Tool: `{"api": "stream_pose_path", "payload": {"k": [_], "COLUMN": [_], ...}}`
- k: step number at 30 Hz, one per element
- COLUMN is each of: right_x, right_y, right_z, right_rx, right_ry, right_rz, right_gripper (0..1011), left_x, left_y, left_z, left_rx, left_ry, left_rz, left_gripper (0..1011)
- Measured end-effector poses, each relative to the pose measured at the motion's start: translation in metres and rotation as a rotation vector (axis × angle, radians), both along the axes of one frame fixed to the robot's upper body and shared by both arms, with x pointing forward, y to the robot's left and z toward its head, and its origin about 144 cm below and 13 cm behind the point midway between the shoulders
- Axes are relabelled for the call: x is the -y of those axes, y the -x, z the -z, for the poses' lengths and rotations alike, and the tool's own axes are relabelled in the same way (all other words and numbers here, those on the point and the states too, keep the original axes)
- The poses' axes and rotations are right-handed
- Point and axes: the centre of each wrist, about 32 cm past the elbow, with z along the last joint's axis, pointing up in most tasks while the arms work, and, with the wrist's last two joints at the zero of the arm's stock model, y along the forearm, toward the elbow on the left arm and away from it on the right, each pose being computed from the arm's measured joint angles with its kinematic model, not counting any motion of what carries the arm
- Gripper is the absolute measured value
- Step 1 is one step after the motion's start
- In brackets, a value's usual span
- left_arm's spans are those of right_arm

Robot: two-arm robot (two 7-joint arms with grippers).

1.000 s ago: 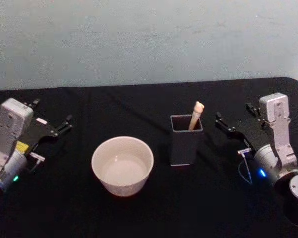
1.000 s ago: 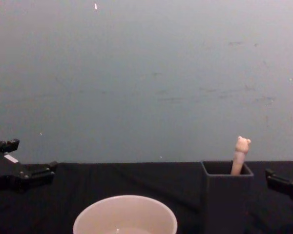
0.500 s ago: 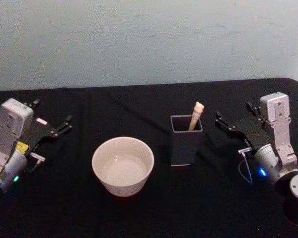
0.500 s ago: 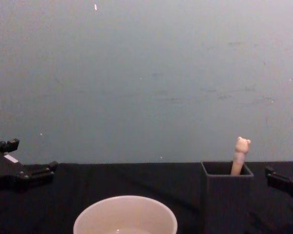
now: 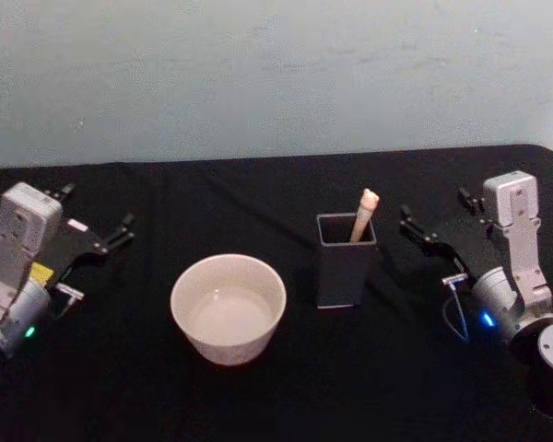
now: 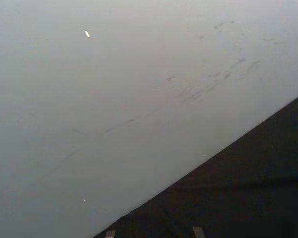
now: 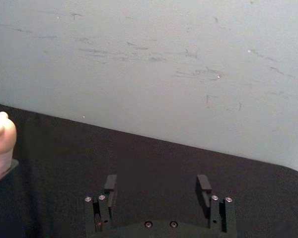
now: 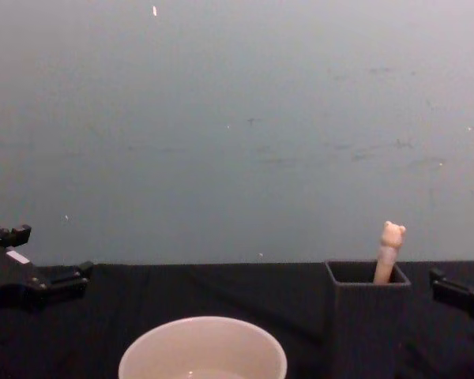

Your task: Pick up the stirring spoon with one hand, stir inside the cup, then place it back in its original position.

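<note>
Since nothing is gripped yet, the stirring spoon point(image 5: 363, 215) stands in the dark grey box holder point(image 5: 344, 273) at frame centre-right, bear head up for grabbing. The right gripper point(image 5: 437, 225), jaws spread, waits beside it. The cup point(image 5: 228, 308) sits lower centre; the left gripper point(image 5: 90, 218), spread, idles at left.

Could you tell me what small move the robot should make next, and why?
Probably bring the right hand left toward the stirring spoon. The spoon stands untouched in the box holder, its bear-head handle poking above the rim; the right hand is open beside the holder, and the cup waits left of it.
</note>
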Motion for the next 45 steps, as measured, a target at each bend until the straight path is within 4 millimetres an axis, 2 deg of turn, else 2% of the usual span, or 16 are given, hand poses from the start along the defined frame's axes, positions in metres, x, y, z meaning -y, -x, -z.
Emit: {"api": "stream_pose_path", "payload": {"k": [45], "right_x": [-0.0002], "right_y": [0.0000], "right_z": [-0.0003], "right_rx": [0.001], "right_ry": [-0.001], "right_rz": [-0.001], "right_gripper": [1002], "left_x": [0.0000], "left_y": [0.0000], "left_z": [0.0000], "left_rx": [0.000], "left_ry": [0.000], "left_rz": [0.000], "left_gripper": [1001]}}
